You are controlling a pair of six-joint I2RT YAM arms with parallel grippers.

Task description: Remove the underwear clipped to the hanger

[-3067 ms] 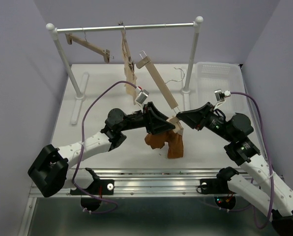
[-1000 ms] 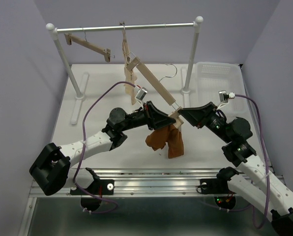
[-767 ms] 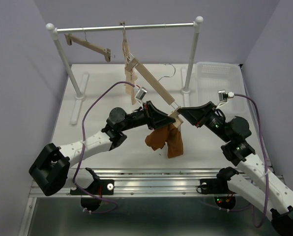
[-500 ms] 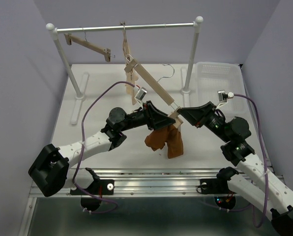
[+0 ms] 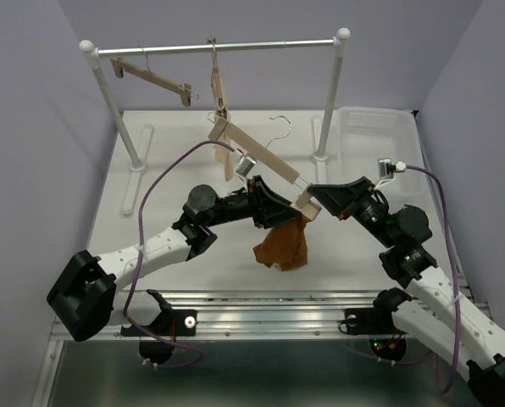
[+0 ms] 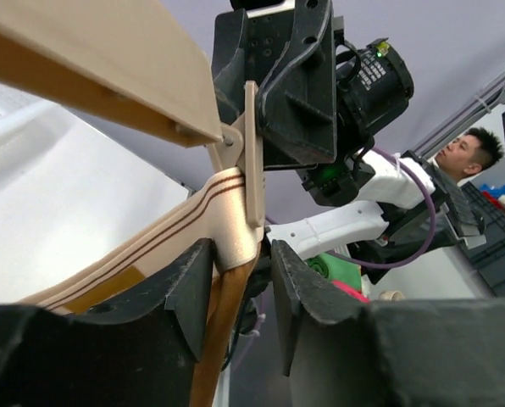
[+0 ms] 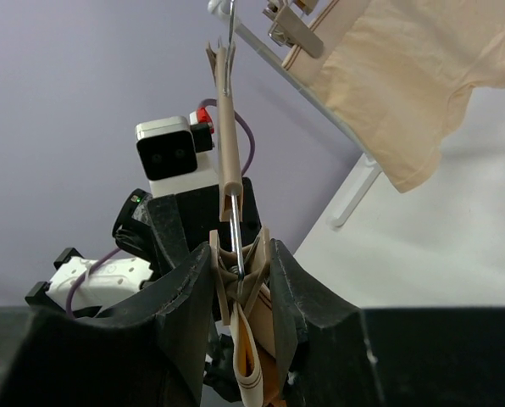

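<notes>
The hanger point(image 5: 257, 161) is held off the rail, slanting down to the right, its hook point(image 5: 278, 127) free. The rust underwear point(image 5: 282, 246) hangs from the low end. My right gripper point(image 5: 314, 201) is shut on that end's clip point(image 7: 240, 271), its fingers pressing both clip wings. The cream waistband point(image 7: 251, 373) drops out below the clip. My left gripper point(image 6: 244, 297) is open around the waistband point(image 6: 210, 225). The band lies against the left finger point(image 6: 185, 288), with a gap to the other finger. The hanger's other clip is visible.
A rack rail point(image 5: 219, 47) spans the back and carries a bare wooden hanger point(image 5: 151, 78) and a hanger with a beige garment point(image 7: 405, 85). A white basket point(image 5: 375, 127) stands at the back right. The rack's right post point(image 5: 330, 102) is just behind the held hanger.
My left gripper has closed a little. The hanger's high end has dropped and swung left, so the bar lies flatter. The underwear has gathered into one narrower drape.
</notes>
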